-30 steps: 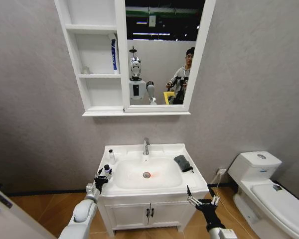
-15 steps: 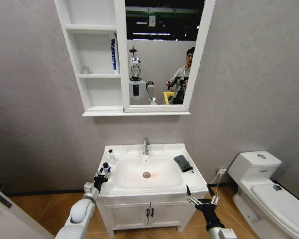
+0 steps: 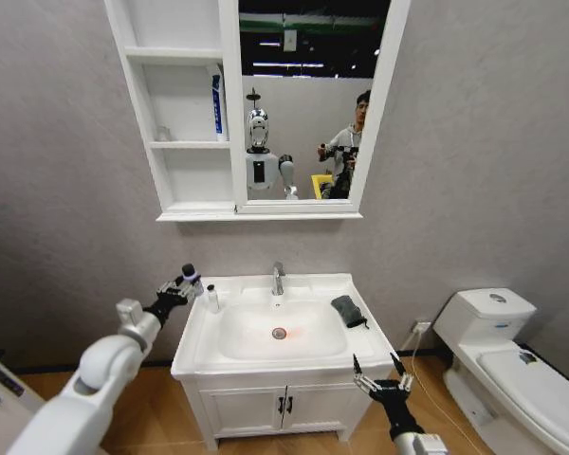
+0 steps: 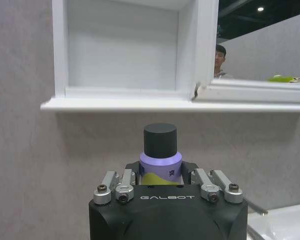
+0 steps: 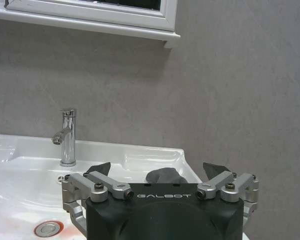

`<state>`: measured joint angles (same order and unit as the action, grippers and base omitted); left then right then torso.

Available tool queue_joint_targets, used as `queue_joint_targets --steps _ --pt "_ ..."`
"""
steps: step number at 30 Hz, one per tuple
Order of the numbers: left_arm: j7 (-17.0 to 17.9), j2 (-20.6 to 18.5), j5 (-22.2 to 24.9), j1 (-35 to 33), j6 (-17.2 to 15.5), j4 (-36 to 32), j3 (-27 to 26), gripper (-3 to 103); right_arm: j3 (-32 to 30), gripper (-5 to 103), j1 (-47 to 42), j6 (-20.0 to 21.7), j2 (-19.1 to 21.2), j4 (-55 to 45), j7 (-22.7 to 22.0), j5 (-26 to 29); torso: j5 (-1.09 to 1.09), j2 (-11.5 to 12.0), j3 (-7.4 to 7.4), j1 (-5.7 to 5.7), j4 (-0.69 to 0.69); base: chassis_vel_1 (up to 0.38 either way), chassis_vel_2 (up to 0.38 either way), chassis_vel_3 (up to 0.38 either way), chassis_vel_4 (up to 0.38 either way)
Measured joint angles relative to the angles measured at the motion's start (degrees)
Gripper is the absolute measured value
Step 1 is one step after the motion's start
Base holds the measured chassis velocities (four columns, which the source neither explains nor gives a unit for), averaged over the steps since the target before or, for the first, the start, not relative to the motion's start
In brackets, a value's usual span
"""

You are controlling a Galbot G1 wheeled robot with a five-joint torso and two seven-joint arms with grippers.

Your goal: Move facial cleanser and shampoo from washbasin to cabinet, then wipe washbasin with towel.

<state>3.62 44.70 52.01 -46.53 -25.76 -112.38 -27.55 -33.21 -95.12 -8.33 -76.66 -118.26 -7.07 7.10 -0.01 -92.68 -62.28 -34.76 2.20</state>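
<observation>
Left pincer (image 3: 182,281) pinching purple bottle (image 4: 160,160), held up left of washbasin (image 3: 280,332), below cabinet (image 4: 121,102). Risk: cap hitting cabinet's underside. Right pincer (image 3: 379,374) spread, idle before basin.

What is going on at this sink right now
The robot's left pincer is shut on a small bottle with a dark cap and purple collar, held in the air left of the washbasin and below the cabinet. A blue tube stands in the cabinet's middle niche, and a small white bottle stands on the basin's back left corner. The dark towel lies on the basin's right rim. The right pincer hangs open, low in front of the basin.
</observation>
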Motion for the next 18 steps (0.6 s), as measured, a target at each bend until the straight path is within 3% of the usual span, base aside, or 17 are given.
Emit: queue_joint_targets --steps 3,4,6,7,8,10,13,18 --pt "4.23 -5.5 7.34 10.17 -6.0 1.07 3.39 42 -0.07 100 0.11 -0.47 -0.1 0.95 0.4 0.0 -0.01 0.0 0.0 0.0 0.0 0.0 0.0 0.0 0.0" --pt "4.23 -5.5 7.34 10.17 -6.0 1.07 3.39 42 -0.07 100 0.11 -0.47 -0.1 0.95 0.4 0.0 -0.01 0.0 0.0 0.0 0.0 0.0 0.0 0.0 0.0" --pt "6.91 -8.11 11.72 20.45 -9.34 4.3 8.53 42 -0.1 100 0.26 -0.76 -0.16 1.65 0.67 0.01 0.0 0.0 0.0 0.0 -0.01 0.0 0.0 0.0 0.0" --pt "6.91 -8.11 11.72 20.45 -9.34 4.3 8.53 42 -0.1 100 0.26 -0.76 -0.16 1.65 0.67 0.01 0.0 0.0 0.0 0.0 -0.01 0.0 0.0 0.0 0.0" --pt "7.24 -8.56 12.34 25.2 -10.11 6.6 11.49 42 -0.08 100 0.34 -0.84 -0.17 1.83 0.77 0.02 0.02 0.0 0.0 0.0 0.0 0.0 0.0 0.0 0.0" --pt "7.23 -8.64 12.58 28.82 -10.56 8.69 14.11 42 -0.06 100 0.41 -0.93 -0.16 1.95 0.96 0.02 0.02 0.0 0.0 0.0 0.0 0.0 0.0 0.0 0.0" --pt "6.56 -7.23 12.39 38.99 -11.51 16.95 22.17 42 0.08 100 0.42 -1.54 0.06 2.47 1.33 0.01 -0.02 0.01 -0.01 -0.01 -0.01 0.0 0.0 0.0 0.0" --pt "5.71 -3.59 11.18 48.11 -11.57 24.16 28.1 42 0.09 100 0.16 -2.24 0.2 3.25 1.42 0.08 0.01 0.0 -0.01 -0.02 0.0 0.0 0.0 0.0 0.0"
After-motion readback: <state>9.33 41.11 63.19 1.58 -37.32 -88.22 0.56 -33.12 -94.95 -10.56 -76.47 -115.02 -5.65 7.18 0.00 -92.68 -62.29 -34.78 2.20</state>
